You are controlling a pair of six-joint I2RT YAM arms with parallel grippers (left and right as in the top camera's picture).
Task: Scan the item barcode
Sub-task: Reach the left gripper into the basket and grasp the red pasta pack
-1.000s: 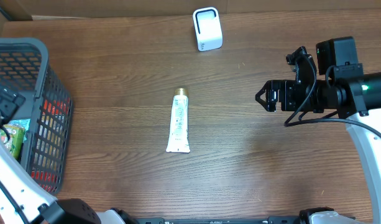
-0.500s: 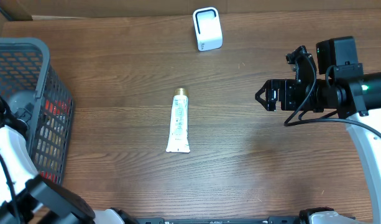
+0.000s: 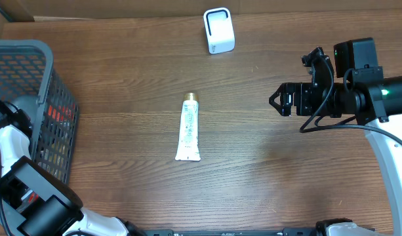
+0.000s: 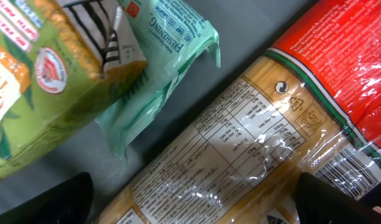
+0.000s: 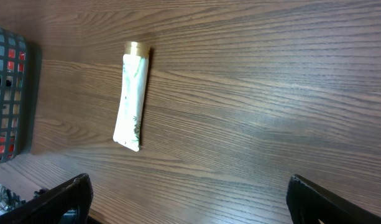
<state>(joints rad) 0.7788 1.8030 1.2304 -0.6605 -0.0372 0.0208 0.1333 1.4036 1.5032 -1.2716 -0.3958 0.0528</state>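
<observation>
Left arm has pushed deeper into the grey basket [image 3: 56, 98] since a second ago. From where I stand, the left gripper [image 4: 199, 199] hangs spread above a clear pasta packet [image 4: 240, 155], beside a mint-green bag [image 4: 159, 68] and a red pack [image 4: 352, 68]. The right gripper [image 3: 277, 102] hovers spread and empty over the table [image 3: 122, 65]. The white tube [image 3: 189, 128] lies mid-table, well apart from the scanner [image 3: 218, 31] at the far edge.

A white tube [image 5: 132, 104] with a gold cap lies on the wooden table [image 5: 258, 93], near the basket [image 5: 7, 93].
</observation>
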